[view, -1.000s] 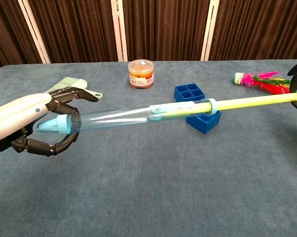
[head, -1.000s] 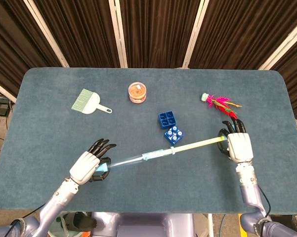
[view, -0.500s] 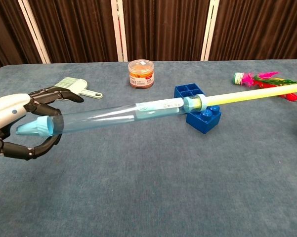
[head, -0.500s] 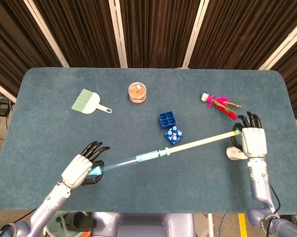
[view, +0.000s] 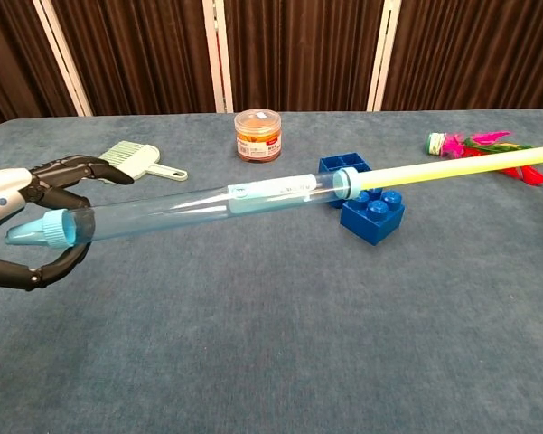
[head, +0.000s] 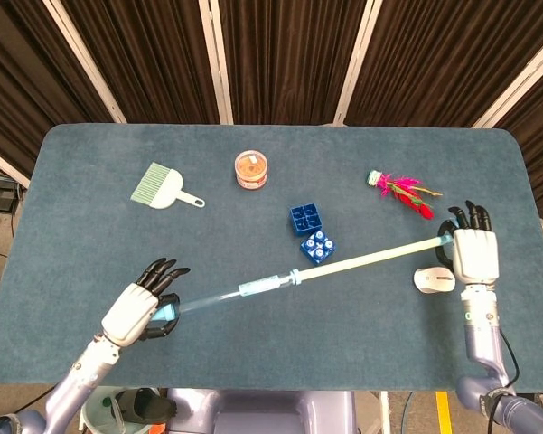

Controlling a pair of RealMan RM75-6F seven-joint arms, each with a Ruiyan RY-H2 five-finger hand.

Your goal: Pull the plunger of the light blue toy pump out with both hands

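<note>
The light blue toy pump (head: pixel 235 292) hangs above the table as a clear tube with a light blue cap. My left hand (head: pixel 137 310) grips the capped end at the front left, and its fingers (view: pixel 38 217) curl around the tube (view: pixel 190 206). The yellow plunger rod (head: pixel 370 257) sticks far out of the tube's collar (view: pixel 343 184) toward the right. My right hand (head: pixel 474 253) holds the rod's far end at the right edge of the table. The chest view cuts that hand off, and the rod (view: pixel 461 165) runs out of the frame.
Two blue bricks (head: pixel 305 217) (head: pixel 317 247) lie just behind the pump's middle. Farther back are a pale green hand brush (head: pixel 163 187), an orange jar (head: pixel 251 169) and a pink feather shuttlecock (head: pixel 402 190). A small white mouse-like object (head: pixel 434 280) lies beside my right hand.
My hands have moved apart, the left to the left and the right to the right. More yellow rod shows outside the tube. The white object under my right hand is uncovered.
</note>
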